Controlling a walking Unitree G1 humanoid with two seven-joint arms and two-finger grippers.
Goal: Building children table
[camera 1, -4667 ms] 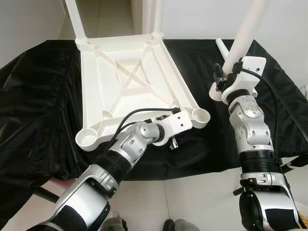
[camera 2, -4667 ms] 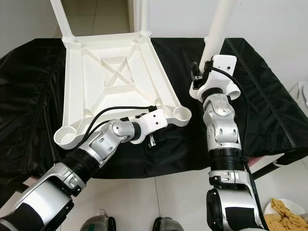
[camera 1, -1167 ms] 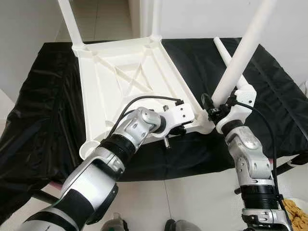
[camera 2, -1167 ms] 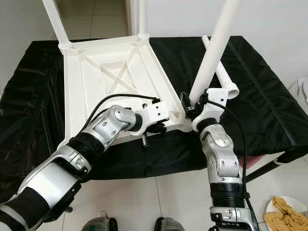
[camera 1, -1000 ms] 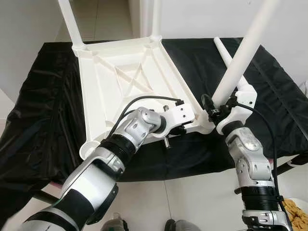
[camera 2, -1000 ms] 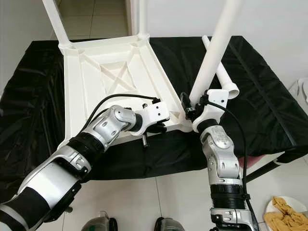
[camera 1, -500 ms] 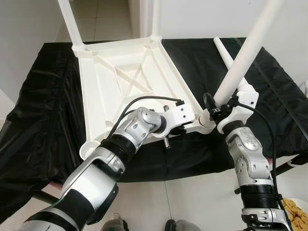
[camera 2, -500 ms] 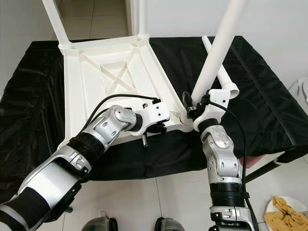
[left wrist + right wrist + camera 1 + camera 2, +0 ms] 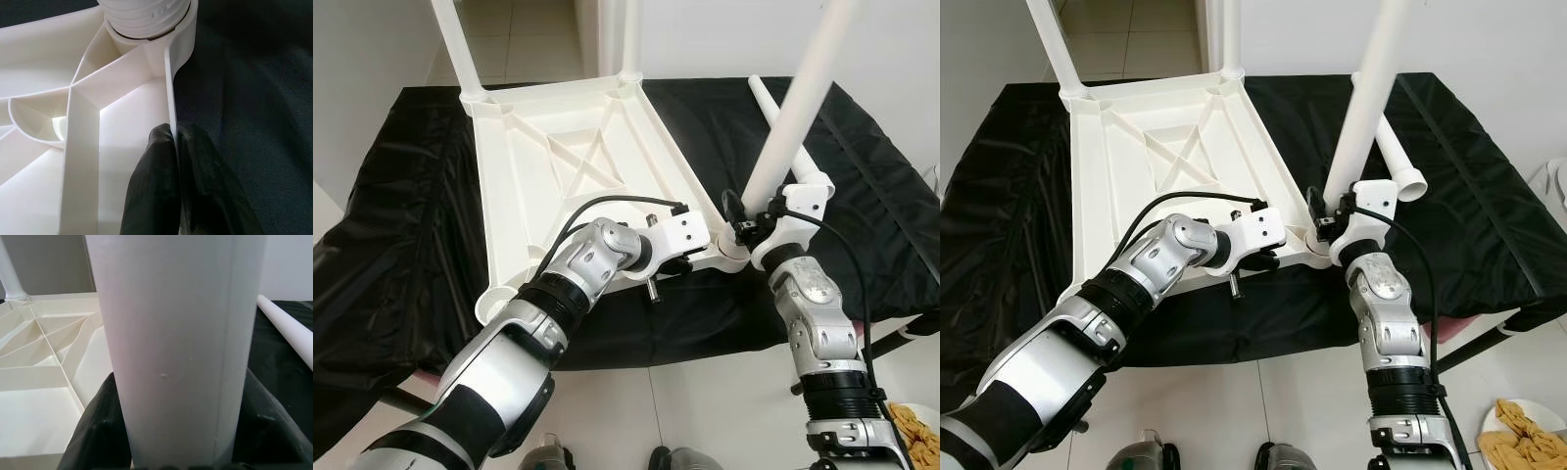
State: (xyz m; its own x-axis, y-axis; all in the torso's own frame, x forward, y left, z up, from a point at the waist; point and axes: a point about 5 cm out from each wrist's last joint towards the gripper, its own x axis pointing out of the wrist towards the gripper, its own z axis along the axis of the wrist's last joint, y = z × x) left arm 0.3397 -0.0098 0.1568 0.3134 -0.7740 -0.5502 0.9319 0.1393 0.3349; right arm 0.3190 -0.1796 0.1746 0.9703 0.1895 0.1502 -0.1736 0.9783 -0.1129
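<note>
We see the white tabletop lying upside down on the black cloth, open cloth on both sides. Our left gripper pinches its near rim. Our right gripper clamps the leg at the near right corner socket; it now stands steeper than half a second ago. A spare leg lies beyond.

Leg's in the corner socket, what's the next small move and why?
Probably twist the leg down to seat it. The right gripper grips it near its base, its threaded end sits in the tabletop socket, and the left gripper pinches the rim to brace.
</note>
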